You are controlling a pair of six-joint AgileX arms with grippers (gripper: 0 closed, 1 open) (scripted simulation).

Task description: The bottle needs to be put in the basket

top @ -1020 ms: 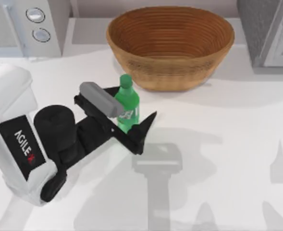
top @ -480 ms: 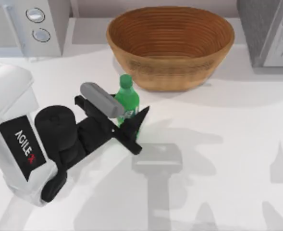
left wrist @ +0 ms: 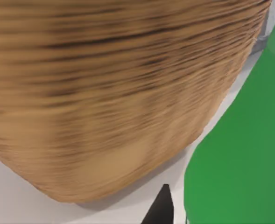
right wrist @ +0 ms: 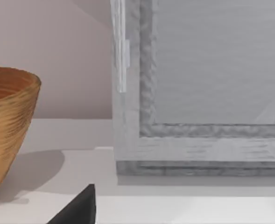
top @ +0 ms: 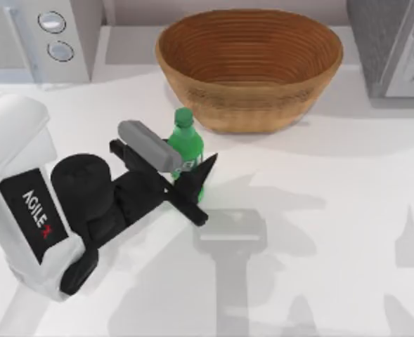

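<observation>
Green bottle held upright beside the wicker basket

Black fingers of the left gripper (top: 185, 175) press against both sides of the small bright green plastic soda bottle (top: 185, 151) with its green cap and white-and-green label, at label height. That bottle stands upright on the white surface (top: 319, 210), left of centre in the top view. A grey block on the wrist covers part of the bottle's left flank. The white and black left arm reaches in from the lower left corner, with the word AGILEX printed on its black panel.

From the left wrist view, the bottle's green body (left wrist: 240, 154) sits close on one side, one dark fingertip (left wrist: 160, 207) just beside it, and the ribbed wall of the large round brown woven wicker basket (left wrist: 104, 93) rises behind.

Just beyond the bottle, near but not touching, the basket (top: 249, 67) rests at the far middle of the surface. A white appliance with two round dials (top: 41, 35) stands at the far left, and a grey textured box (top: 396, 45) at the far right.

A dark fingertip of the right gripper (right wrist: 79, 207) appears in the right wrist view, facing the grey box (right wrist: 198, 84) and the basket's edge (right wrist: 6, 126); whether those fingers are apart or together I cannot tell.
</observation>
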